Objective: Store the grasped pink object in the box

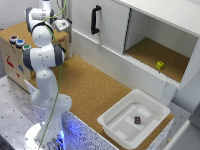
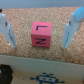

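A small pink cube [image 2: 41, 34] sits on grainy cork [image 2: 25, 15] — the claw [image 2: 40, 37] spread wide, fingers [image 2: 9, 31] apart from it, grasping nothing.

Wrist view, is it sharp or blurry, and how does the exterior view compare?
Wrist view: soft overall; the pink object still shows dark markings, gripper fingers blurred at their edges. Exterior view: also low detail, with the box bright, nearly washed out.

The box [image 1: 111, 121] is sitting on the table [image 1: 85, 85] at the exterior view's right, with a cube [image 1: 137, 120] inside. Another cube [image 1: 159, 64] is being housed in the cabinet [image 1: 165, 30] behind. The block [image 2: 41, 34] is being flanked, untouched, by the gripper [image 2: 39, 45].
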